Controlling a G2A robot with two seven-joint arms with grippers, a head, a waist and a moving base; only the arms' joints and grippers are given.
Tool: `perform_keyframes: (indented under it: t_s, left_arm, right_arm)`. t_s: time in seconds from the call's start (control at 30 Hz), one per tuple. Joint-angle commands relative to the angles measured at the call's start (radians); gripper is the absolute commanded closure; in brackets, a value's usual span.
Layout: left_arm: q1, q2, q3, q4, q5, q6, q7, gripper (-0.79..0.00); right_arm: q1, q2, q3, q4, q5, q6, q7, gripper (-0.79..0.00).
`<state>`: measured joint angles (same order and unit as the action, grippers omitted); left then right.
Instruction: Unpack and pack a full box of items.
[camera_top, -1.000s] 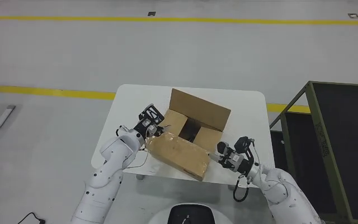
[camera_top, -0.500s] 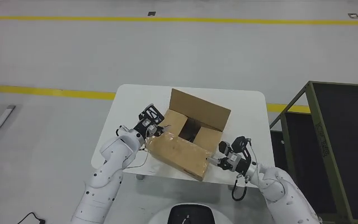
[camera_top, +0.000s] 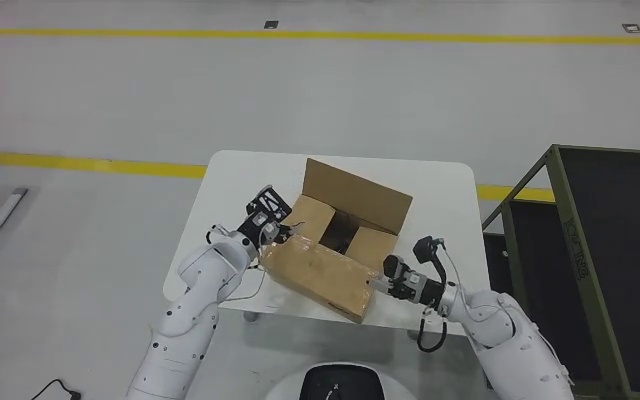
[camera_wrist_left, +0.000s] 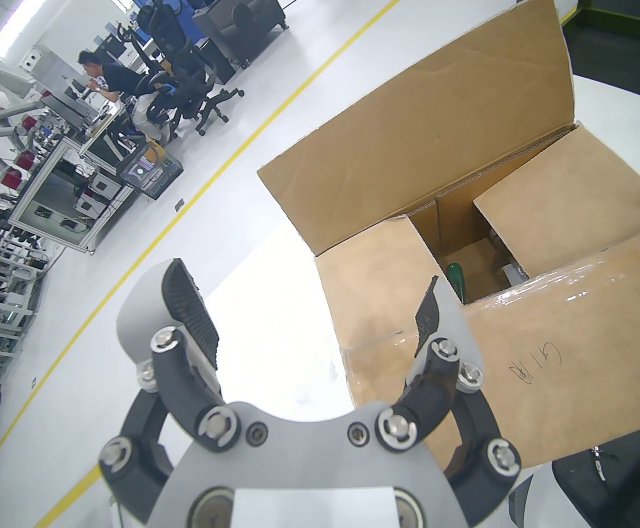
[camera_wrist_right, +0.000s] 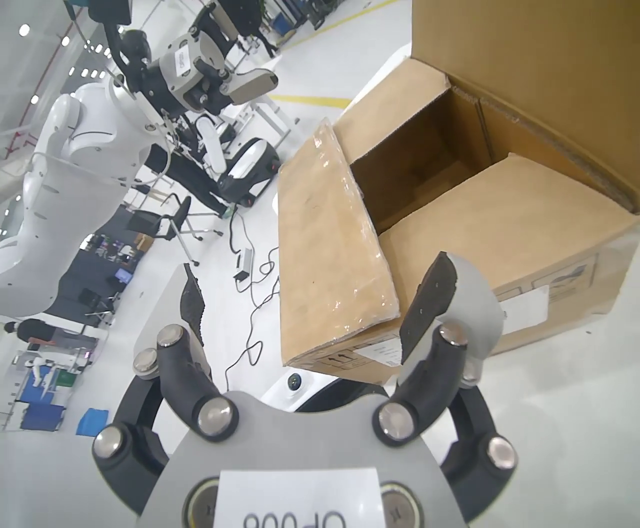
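Cardboard box (camera_top: 352, 200): sits mid-way along the white table (camera_top: 440, 185), top open, far flap upright, side flaps lying inward.
Near flap (camera_top: 318, 275): film-taped, folded inward over the side flaps.
Inside: a dark green item (camera_wrist_left: 456, 275) shows through the opening; the rest is too dim to tell.
Left gripper (camera_wrist_left: 305, 285): fingers spread wide, holding nothing, just beside the box's left corner.
Right gripper (camera_wrist_right: 317, 277): spread wide, empty, at the near flap's right corner.
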<state>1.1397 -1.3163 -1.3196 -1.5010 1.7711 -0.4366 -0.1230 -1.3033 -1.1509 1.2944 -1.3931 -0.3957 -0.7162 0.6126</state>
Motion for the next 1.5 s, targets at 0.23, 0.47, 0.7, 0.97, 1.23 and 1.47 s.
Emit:
perform_keyframes:
  t_s: [0.23, 0.47, 0.7, 0.97, 1.23, 1.47]
  left_arm:
    - [-0.006, 0.015, -0.035, 0.003, -0.004, -0.048, -0.002, -0.785]
    - [-0.007, 0.016, -0.036, 0.003, -0.003, -0.056, -0.001, -0.785]
    - [-0.007, 0.016, -0.036, 0.003, -0.003, -0.056, -0.001, -0.785]
    - [-0.007, 0.016, -0.036, 0.003, -0.003, -0.056, -0.001, -0.785]
    - [-0.007, 0.016, -0.036, 0.003, -0.003, -0.056, -0.001, -0.785]
    - [-0.007, 0.016, -0.036, 0.003, -0.003, -0.056, -0.001, -0.785]
  right_arm:
    - [0.036, 0.004, -0.008, 0.052, 0.19, 0.044, 0.08, -0.785]
    - [0.092, 0.0, -0.046, 0.119, 0.244, 0.067, 0.114, -0.785]
    - [0.127, -0.009, -0.097, 0.175, 0.24, 0.057, 0.103, -0.785]
    - [0.159, -0.02, -0.149, 0.217, 0.239, 0.048, 0.087, -0.757]
    - [0.165, -0.019, -0.176, 0.193, 0.165, 0.053, 0.071, -0.345]
    - [0.156, -0.013, -0.178, 0.147, 0.099, 0.063, 0.063, 0.0]
